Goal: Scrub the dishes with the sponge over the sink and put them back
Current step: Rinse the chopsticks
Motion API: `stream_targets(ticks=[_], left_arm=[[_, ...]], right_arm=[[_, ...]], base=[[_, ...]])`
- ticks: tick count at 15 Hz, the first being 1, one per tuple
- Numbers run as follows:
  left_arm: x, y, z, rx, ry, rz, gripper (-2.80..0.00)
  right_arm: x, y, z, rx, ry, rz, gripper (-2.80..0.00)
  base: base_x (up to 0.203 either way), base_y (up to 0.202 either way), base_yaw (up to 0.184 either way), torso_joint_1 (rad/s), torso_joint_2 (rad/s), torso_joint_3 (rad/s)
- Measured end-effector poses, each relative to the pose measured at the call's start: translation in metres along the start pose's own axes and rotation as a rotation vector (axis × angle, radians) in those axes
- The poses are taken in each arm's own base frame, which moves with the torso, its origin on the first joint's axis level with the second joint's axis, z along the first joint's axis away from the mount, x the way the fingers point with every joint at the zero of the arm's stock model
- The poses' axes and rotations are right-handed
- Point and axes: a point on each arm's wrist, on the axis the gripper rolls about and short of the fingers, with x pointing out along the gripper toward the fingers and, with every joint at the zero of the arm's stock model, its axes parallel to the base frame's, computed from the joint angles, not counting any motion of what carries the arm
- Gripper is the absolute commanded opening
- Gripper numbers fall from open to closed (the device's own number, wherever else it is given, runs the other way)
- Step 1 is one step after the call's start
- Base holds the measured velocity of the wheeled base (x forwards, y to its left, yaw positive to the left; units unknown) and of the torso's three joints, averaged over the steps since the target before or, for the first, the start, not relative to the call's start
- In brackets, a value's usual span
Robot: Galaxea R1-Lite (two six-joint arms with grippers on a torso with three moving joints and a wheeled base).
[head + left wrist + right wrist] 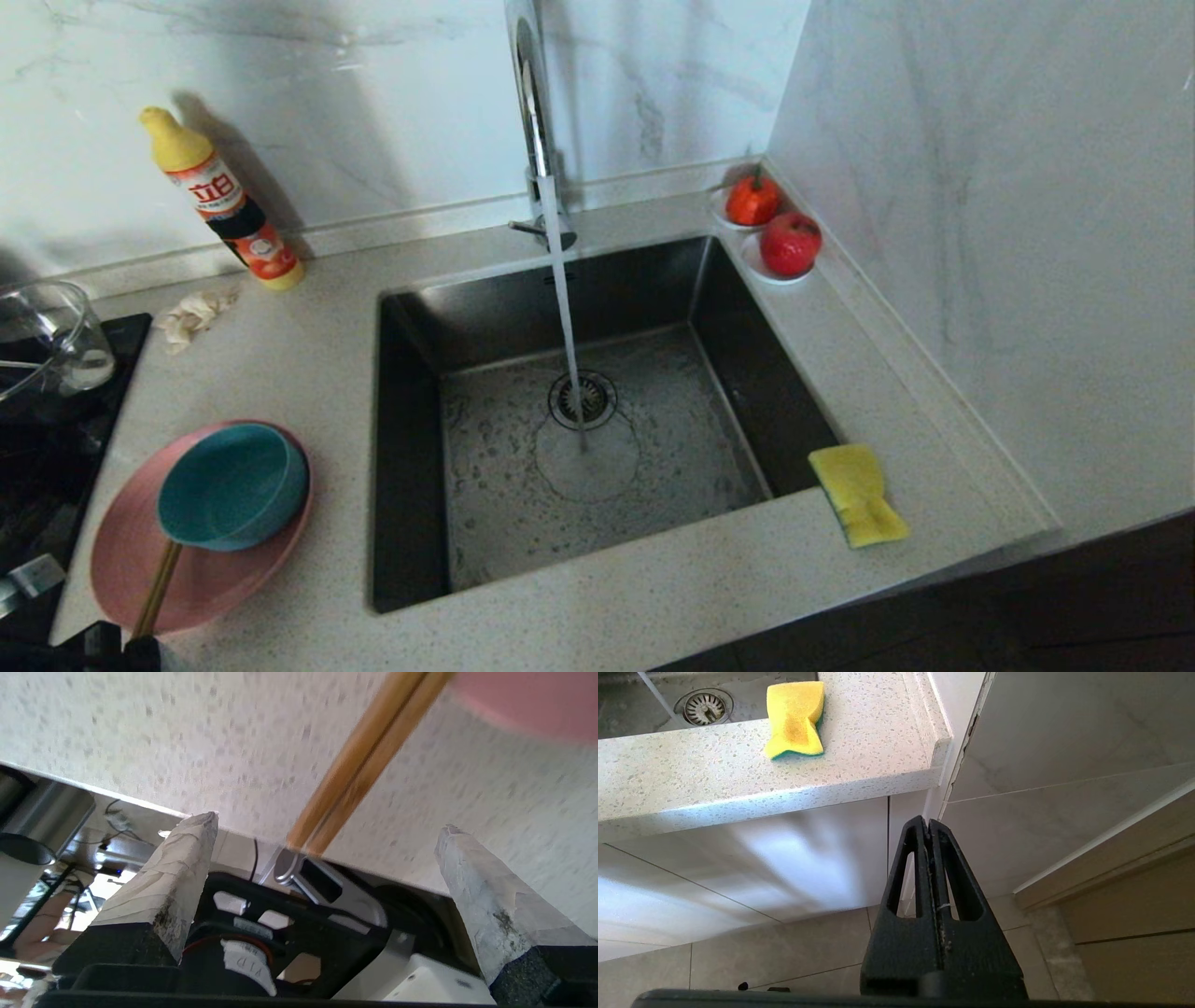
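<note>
The pink plate (201,569) lies on the counter left of the sink (411,448). On it rests the teal bowl (233,485), and the brown chopsticks (157,588) stick out from under the bowl toward the counter's front edge. My left gripper (331,821) is open at that front edge. Its taped fingers (187,858) stand wide on either side of the chopsticks' near ends (369,756) without touching them, and the plate's rim (528,700) lies beyond. The yellow sponge (857,493) sits at the sink's right front corner. My right gripper (928,821) hangs shut and empty below the counter, under the sponge (796,718).
Water runs from the tall chrome tap (537,121) onto the basin floor beside the drain strainer (583,399). A detergent bottle (224,201) and a rag (191,315) lie at the back left. A glass jug (47,336) stands on a black hob. Two saucers of red fruit (790,245) sit by the right wall.
</note>
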Motion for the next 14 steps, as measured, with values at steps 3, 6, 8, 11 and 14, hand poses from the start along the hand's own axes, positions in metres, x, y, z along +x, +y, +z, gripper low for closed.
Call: stream_targets(ticks=[3, 6, 8, 11, 14], left_arm=[[0.000, -0.002, 0.009, -0.010, -0.015, -0.016, 0.00], [-0.002, -0.004, 0.020, -0.032, -0.045, -0.040, 0.00], [-0.004, -0.006, 0.024, -0.047, -0.054, -0.064, 0.00], [-0.004, -0.007, 0.027, -0.046, -0.063, -0.079, 0.00], [-0.004, -0.007, 0.029, -0.039, -0.076, -0.084, 0.00]], right_arm=[[0.000, 0.000, 0.000, -0.001, 0.001, 0.000, -2.80], [0.000, 0.000, 0.000, 0.000, -0.001, 0.000, -2.80], [0.000, 0.000, 0.000, 0.000, 0.000, 0.000, -2.80], [0.000, 0.000, 0.000, 0.001, 0.000, 0.000, -2.80], [0.000, 0.000, 0.000, 0.000, 0.000, 0.000, -2.80]], base=[[0.000, 0.000, 0.000, 0.000, 0.00, 0.000], [0.000, 0.000, 0.000, 0.000, 0.00, 0.000], [0.000, 0.000, 0.000, 0.000, 0.00, 0.000], [0.000, 0.000, 0.000, 0.000, 0.00, 0.000], [0.000, 0.000, 0.000, 0.000, 0.00, 0.000]])
